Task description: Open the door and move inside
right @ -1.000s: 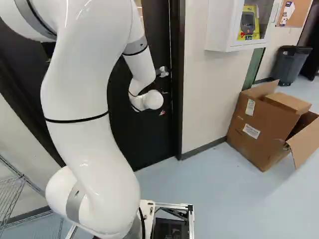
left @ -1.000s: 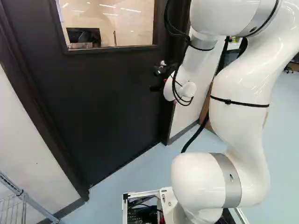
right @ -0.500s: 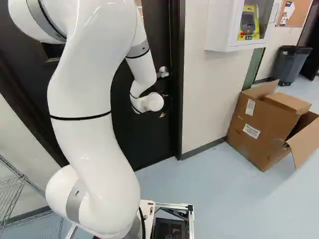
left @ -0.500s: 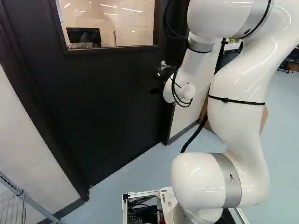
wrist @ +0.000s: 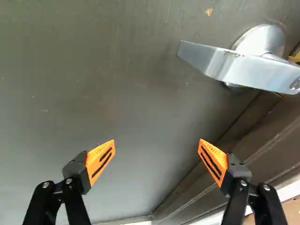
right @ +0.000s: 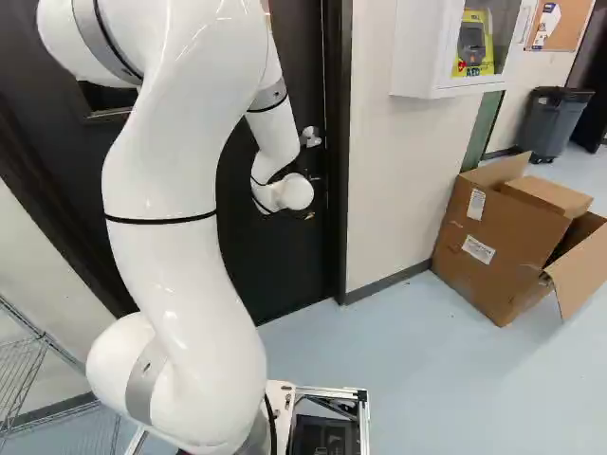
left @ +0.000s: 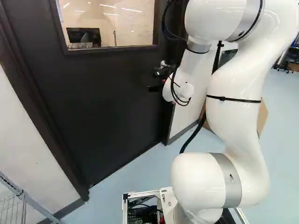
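The dark door (left: 103,93) stands closed in its frame, with a window in its upper part. My gripper (left: 158,80) is close to the door's face, by its handle side, in the left base view. Seen from the wrist, the gripper (wrist: 157,140) is open, its orange-padded fingers wide apart with only door surface beyond them. The silver lever handle (wrist: 239,65) lies ahead of the fingers and off towards the door frame, untouched by either. In the right base view the handle (right: 310,137) shows just beyond my wrist, which hides most of the gripper there.
Right of the door is a wall with a white cabinet (right: 446,52) on it. An open cardboard box (right: 503,246) stands on the floor by that wall, and a grey bin (right: 555,123) farther back. A wire rack (left: 21,200) is at the near left.
The arm's upper links have shifted left in the left base view and right in the right base view. The wrist has moved only slightly beside the handle. Base and door have stayed put.
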Available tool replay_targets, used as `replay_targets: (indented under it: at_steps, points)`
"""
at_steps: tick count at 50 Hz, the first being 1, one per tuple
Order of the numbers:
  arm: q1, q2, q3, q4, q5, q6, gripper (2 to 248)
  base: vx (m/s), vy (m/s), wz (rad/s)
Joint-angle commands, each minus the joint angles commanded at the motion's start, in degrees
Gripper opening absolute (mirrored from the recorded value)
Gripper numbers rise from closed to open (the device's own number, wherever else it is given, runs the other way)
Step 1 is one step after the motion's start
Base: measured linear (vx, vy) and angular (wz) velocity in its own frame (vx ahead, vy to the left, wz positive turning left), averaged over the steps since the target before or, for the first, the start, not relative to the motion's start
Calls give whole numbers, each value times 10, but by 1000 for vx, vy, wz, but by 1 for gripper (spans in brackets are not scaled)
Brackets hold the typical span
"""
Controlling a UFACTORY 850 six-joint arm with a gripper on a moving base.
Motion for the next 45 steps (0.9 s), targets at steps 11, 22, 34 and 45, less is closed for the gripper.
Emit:
replay_targets:
  at_steps: [11, 22, 34, 45]
  points:
    - [4, -13, -17, -13, 8, 0, 247, 0, 0, 0]
    - [9, -27, -34, -27, 14, 0, 247, 0, 0, 0]
    - [13, -43, -55, -39, 17, 0, 247, 0, 0, 0]
    - [17, -60, -78, -47, 18, 0, 247, 0, 0, 0]
